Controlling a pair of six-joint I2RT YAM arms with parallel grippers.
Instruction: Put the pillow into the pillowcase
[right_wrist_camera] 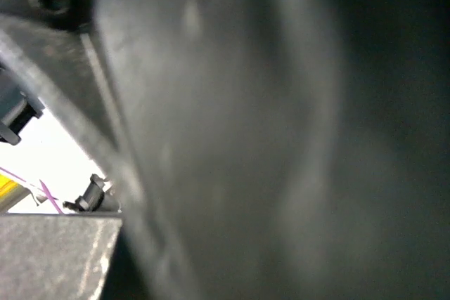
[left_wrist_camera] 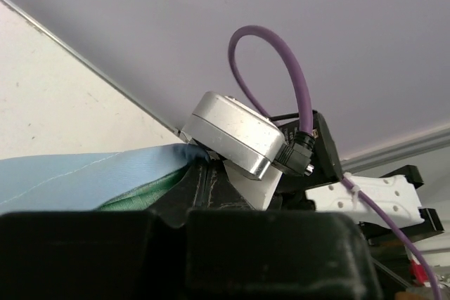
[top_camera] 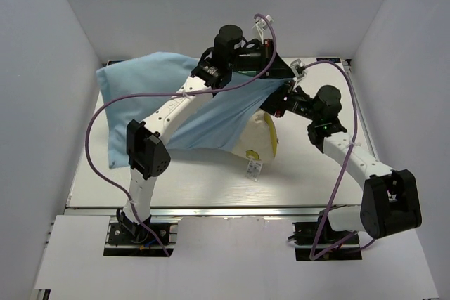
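Left arm stretches long across the pillowcase [top_camera: 140,96], and the left hand [top_camera: 275,68] is pinched tight on the cloth's edge just past the far side of the pillow [top_camera: 256,138]. The pillow lies on the bench [top_camera: 211,180], half under the blue cloth, with a cream corner poking out. Right arm folds back in, and the right hand [top_camera: 285,95] sits right at that same cloth corner beside the pillow, but I can't tell if it's gripping.
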